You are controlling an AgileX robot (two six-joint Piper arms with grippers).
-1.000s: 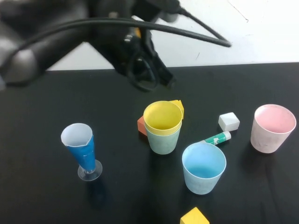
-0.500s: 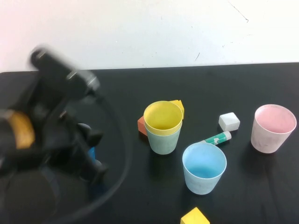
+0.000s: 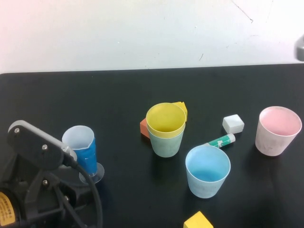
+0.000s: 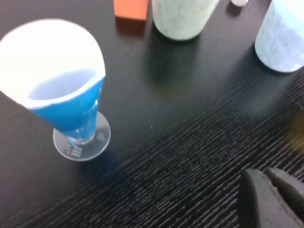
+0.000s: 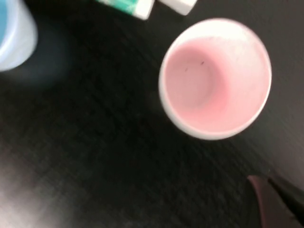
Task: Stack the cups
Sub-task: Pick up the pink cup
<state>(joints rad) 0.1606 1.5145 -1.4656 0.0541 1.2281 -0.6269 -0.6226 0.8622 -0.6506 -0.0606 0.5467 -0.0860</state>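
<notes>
- The yellow cup [image 3: 165, 119] sits nested inside the green cup [image 3: 166, 144] near the middle of the black table [image 3: 118, 95].
- An orange block [image 3: 144, 128] lies just beside that pair on the robot's left, and a yellow block [image 3: 181, 108] peeks out behind it.
- The blue cup [image 3: 207, 171] stands upright nearer the robot, close to the stacked pair but not touching it.
- The pink cup [image 3: 277, 130] stands alone, upright, well off to the right.
- Between the blue and pink cups lie a green-and-white glue stick [image 3: 221, 140] and a small white block [image 3: 232, 123].
- Another yellow block [image 3: 198, 221] shows at the near edge.
- A blue-and-white paper cone on a clear foot [image 3: 84, 153] stands on the left side.
- The left gripper [image 4: 268, 192] hovers low by the near left corner, close to the cone, its fingers pressed together and holding nothing.
- The right gripper [image 5: 278, 194] hangs above the table beside the pink cup, its fingers closed and empty.
</notes>
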